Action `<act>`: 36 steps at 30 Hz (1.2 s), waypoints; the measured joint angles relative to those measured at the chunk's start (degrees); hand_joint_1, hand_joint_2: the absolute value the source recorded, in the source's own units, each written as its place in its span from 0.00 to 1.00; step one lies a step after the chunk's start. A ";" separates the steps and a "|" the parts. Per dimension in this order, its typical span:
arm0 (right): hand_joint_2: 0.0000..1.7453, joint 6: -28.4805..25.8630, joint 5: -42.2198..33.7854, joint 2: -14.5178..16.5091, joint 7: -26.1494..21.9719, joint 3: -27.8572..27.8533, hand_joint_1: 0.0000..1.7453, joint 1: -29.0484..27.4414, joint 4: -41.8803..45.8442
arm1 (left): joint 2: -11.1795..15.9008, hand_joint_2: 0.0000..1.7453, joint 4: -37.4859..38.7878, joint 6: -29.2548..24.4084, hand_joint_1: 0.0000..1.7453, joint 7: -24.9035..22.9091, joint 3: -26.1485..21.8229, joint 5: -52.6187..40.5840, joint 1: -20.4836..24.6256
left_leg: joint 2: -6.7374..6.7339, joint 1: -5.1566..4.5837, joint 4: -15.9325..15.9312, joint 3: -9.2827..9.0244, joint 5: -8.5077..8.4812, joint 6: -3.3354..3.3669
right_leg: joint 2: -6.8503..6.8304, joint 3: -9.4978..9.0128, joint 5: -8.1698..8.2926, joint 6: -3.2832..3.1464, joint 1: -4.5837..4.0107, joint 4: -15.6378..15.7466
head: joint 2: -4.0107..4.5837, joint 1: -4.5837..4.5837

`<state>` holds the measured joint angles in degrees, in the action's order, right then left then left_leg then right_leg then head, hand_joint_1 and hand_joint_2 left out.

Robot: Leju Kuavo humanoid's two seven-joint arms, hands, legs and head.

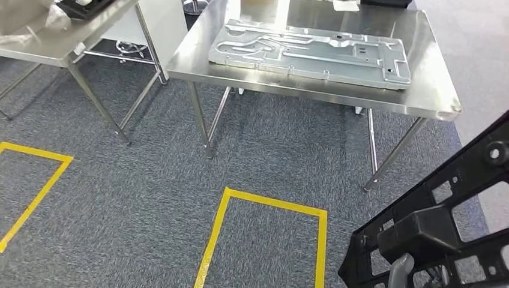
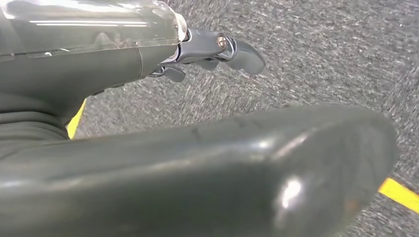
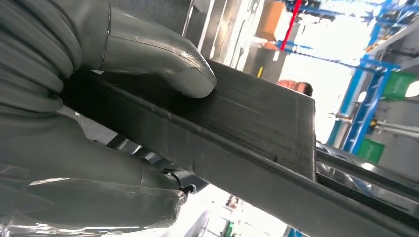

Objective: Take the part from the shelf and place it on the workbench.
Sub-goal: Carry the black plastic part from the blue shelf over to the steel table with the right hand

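The part (image 1: 444,210) is a black plastic frame with square cut-outs, low at the right of the head view and tilted up to the right. My right hand (image 1: 400,271) grips it from below; a grey finger shows under its thick bar. In the right wrist view the right hand (image 3: 74,113) clamps the part's flat black edge (image 3: 247,133) between thumb and fingers. The steel workbench (image 1: 312,87) stands ahead across the carpet, apart from the part. My left hand (image 2: 217,49) hangs over the grey carpet, holding nothing, fingers loosely apart.
A silver stamped metal panel (image 1: 312,51) covers much of the workbench top. A second steel table (image 1: 54,51) stands at the far left. Yellow tape rectangles (image 1: 264,207) mark the carpet before the workbench. A person (image 3: 296,88) stands far off among blue racks.
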<state>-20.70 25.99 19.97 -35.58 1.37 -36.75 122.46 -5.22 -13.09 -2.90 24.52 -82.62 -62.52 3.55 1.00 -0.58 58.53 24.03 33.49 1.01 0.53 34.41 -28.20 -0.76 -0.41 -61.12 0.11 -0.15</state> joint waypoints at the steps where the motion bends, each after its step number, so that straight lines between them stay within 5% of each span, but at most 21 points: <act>1: 1.00 0.00 0.00 0.02 0.11 -0.05 1.00 -0.03 0.01 | 0.06 0.00 -0.01 0.04 0.00 0.02 0.01 -0.05 0.16 | -0.04 -0.01 1.55 0.41 -0.86 -0.34 | 0.01 -0.92 -0.10 -0.24 0.17 0.64 | -0.01 -0.02; 4: 1.00 0.00 0.00 0.08 0.29 -0.20 1.00 -0.03 -0.02 | 0.13 0.00 -0.02 0.22 0.00 0.08 0.04 -0.26 0.58 | -0.24 0.18 11.27 6.30 -2.96 -1.31 | -0.13 -4.23 -1.38 -0.74 0.89 2.67 | -0.01 -0.37; 7: 1.00 -0.02 0.00 0.09 0.43 -0.35 1.00 -0.04 -0.08 | 0.07 0.00 -0.02 0.30 0.00 0.07 0.05 -0.33 0.29 | -0.51 0.90 16.26 12.95 2.38 -2.22 | -0.04 -7.53 -3.53 -0.63 1.34 3.53 | 0.00 -0.57; 9: 1.00 -0.02 0.00 0.09 0.45 -0.44 1.00 -0.05 -0.16 | 0.09 0.00 -0.02 0.31 0.00 0.07 0.05 -0.29 0.02 | -0.62 1.22 13.66 15.05 4.57 -2.61 | 0.16 -10.05 -5.47 -0.27 1.75 3.63 | 0.00 -0.59; 10: 1.00 -0.02 0.00 0.09 0.45 -0.48 1.00 -0.05 -0.20 | 0.10 0.00 -0.02 0.32 0.00 0.07 0.05 -0.27 -0.04 | -0.68 1.32 10.89 15.48 3.08 -2.76 | 0.21 -11.41 -6.57 -0.01 1.96 3.64 | 0.00 -0.60; 13: 1.00 -0.04 0.00 0.13 0.49 -0.58 1.00 -0.01 -0.39 | 0.15 0.00 -0.02 0.37 0.00 0.04 0.05 -0.28 -0.27 | -1.34 1.07 4.67 15.43 -8.26 -2.60 | 0.35 -14.48 -9.49 1.06 2.23 4.04 | 0.01 -0.70; 14: 1.00 -0.05 0.00 0.16 0.53 -0.63 1.00 -0.01 -0.44 | 0.17 0.00 -0.02 0.39 0.00 0.05 0.06 -0.29 -0.31 | -1.50 0.89 4.25 15.10 -9.98 -2.17 | 0.38 -15.26 -9.90 1.55 2.16 4.35 | 0.01 -0.74; 15: 1.00 -0.05 -0.01 0.20 0.56 -0.68 1.00 0.02 -0.48 | 0.19 0.00 -0.02 0.40 0.00 0.05 0.07 -0.31 -0.27 | -1.51 0.71 4.10 14.62 -9.26 -1.63 | 0.41 -15.76 -9.67 2.08 2.10 4.24 | 0.01 -0.78; 17: 1.00 0.04 -0.35 0.24 0.65 -0.73 1.00 0.22 -0.46 | 0.19 0.00 -0.02 0.43 0.00 0.10 0.08 -0.34 -0.16 | -1.24 0.88 2.75 12.55 -8.23 -0.56 | 0.28 -14.45 -7.08 2.84 2.06 0.36 | -0.01 -0.74; 19: 1.00 0.44 -1.23 0.25 0.70 -0.73 1.00 0.44 -0.46 | 0.17 0.00 -0.02 0.48 0.00 0.14 0.10 -0.40 0.00 | -1.13 1.02 0.92 9.77 -7.29 0.24 | 0.09 -8.96 -4.82 2.96 2.06 -7.86 | -0.02 -0.60; 21: 1.00 1.30 -2.33 0.25 0.68 -0.75 1.00 0.50 -0.48 | 0.18 0.00 -0.02 0.51 0.00 0.16 0.11 -0.41 -0.03 | -1.24 0.93 -0.67 6.80 -5.98 0.62 | -0.05 -2.79 -7.60 2.80 1.87 -13.49 | -0.01 -0.43; 23: 1.00 2.07 -3.10 0.25 0.66 -0.78 1.00 0.48 -0.48 | 0.20 0.00 -0.02 0.52 0.00 0.14 0.11 -0.40 -0.21 | -1.35 0.86 -1.92 3.48 -4.32 0.55 | -0.12 1.47 -13.05 2.81 1.66 -13.70 | -0.01 -0.36; 24: 1.00 2.19 -3.26 0.25 0.65 -0.79 1.00 0.48 -0.48 | 0.19 0.00 -0.02 0.53 0.00 0.13 0.11 -0.40 -0.31 | -1.39 0.85 -2.40 1.74 -3.35 0.45 | -0.16 2.90 -14.44 2.80 1.58 -12.24 | 0.00 -0.35; 25: 1.00 2.13 -3.29 0.25 0.64 -0.80 1.00 0.47 -0.48 | 0.19 0.00 -0.02 0.54 0.00 0.12 0.11 -0.40 -0.36 | -1.45 0.84 -2.76 0.03 -2.26 0.33 | -0.26 4.02 -13.58 2.68 1.51 -9.94 | 0.00 -0.34; 28: 1.00 1.46 -3.09 0.24 0.58 -0.91 1.00 0.42 -0.57 | 0.11 0.00 -0.02 0.57 0.00 0.10 0.12 -0.41 -0.37 | -1.62 0.67 -3.04 -4.03 1.42 -0.29 | -1.08 5.76 0.88 1.52 1.00 -2.32 | -0.01 -0.32; 29: 1.00 1.26 -3.00 0.25 0.56 -0.97 1.00 0.42 -0.60 | 0.09 0.00 -0.02 0.58 0.00 0.08 0.13 -0.41 -0.28 | -1.69 0.56 -3.22 -5.42 2.41 -0.64 | -1.18 5.64 4.20 1.04 0.82 -1.35 | -0.01 -0.38; 31: 1.00 1.02 -2.88 0.25 0.52 -1.04 1.00 0.62 -0.49 | 0.11 0.00 -0.02 0.58 0.00 0.08 0.13 -0.40 0.29 | -1.70 0.50 -1.64 -6.41 2.08 -1.48 | -0.86 4.25 4.09 0.19 0.78 -1.28 | -0.01 -0.42; 32: 1.00 0.93 -2.80 0.26 0.48 -1.04 1.00 0.75 -0.40 | 0.13 0.00 -0.02 0.59 0.00 0.09 0.14 -0.41 0.61 | -1.64 0.57 1.16 -5.38 0.65 -1.83 | -0.68 3.36 3.43 -0.27 0.90 -0.95 | -0.01 -0.43; 34: 1.00 0.66 -2.51 0.27 0.40 -1.04 1.00 0.98 -0.31 | 0.15 0.00 -0.02 0.60 0.00 0.10 0.16 -0.45 1.02 | -1.45 0.77 9.65 0.09 -1.66 -2.46 | -0.47 1.40 2.18 -1.04 1.13 -0.09 | -0.01 -0.48; 36: 1.00 0.20 -2.11 0.27 0.34 -1.04 1.00 1.08 -0.32 | 0.15 0.00 -0.02 0.62 0.00 0.09 0.18 -0.48 0.78 | -1.40 0.92 15.41 5.82 1.23 -2.90 | -0.09 -0.84 0.76 -1.37 1.17 0.67 | 0.00 -0.53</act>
<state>-20.50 23.87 20.24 -35.24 0.33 -35.67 122.15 -5.08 -13.11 -2.28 24.62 -82.44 -63.00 4.33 -0.39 0.35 73.94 29.85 34.72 -1.89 0.43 33.57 -27.44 -2.12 0.75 -60.45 0.11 -0.68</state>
